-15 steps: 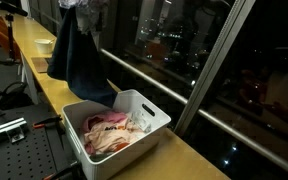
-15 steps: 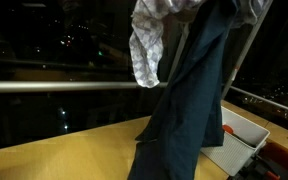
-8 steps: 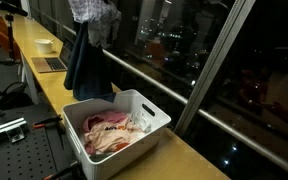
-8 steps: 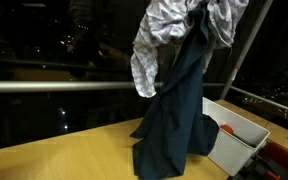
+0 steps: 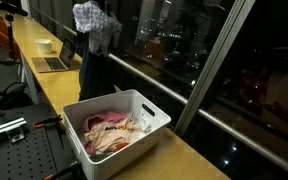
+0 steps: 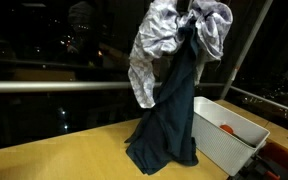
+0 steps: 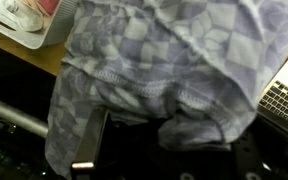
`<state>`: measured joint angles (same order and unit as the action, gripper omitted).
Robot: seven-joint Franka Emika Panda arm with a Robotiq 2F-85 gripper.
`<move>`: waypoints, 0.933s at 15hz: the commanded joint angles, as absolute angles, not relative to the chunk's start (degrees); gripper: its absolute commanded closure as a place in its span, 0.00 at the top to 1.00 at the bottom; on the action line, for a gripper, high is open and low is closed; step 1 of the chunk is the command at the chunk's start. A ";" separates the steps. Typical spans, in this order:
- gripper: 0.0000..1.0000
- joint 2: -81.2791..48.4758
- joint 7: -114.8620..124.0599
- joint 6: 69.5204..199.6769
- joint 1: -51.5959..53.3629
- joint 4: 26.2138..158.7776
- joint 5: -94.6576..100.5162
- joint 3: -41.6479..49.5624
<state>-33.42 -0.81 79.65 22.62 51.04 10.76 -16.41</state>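
Gripper (image 6: 188, 14) clamped tight on checkered cloth (image 6: 154, 50), dark garment (image 6: 174, 120) hanging with it; I see its hem pooled on counter (image 6: 54, 150), just beside bin (image 6: 224, 150).

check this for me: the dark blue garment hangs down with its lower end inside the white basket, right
Not quite. The dark blue garment hangs down beside the white basket, not inside it; its lower end rests on the wooden counter. An exterior view shows this.

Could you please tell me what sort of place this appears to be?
Probably an office or lab: a long wooden counter beneath tall night-dark glass windows, with an open grey laptop on it.
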 commanded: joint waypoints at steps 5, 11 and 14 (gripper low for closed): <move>0.00 -39.10 -2.29 76.85 26.72 44.32 9.89 -15.09; 0.00 -37.90 -4.27 78.46 17.87 48.42 6.25 -15.26; 0.00 -38.37 -5.37 79.22 14.16 50.44 4.65 -15.36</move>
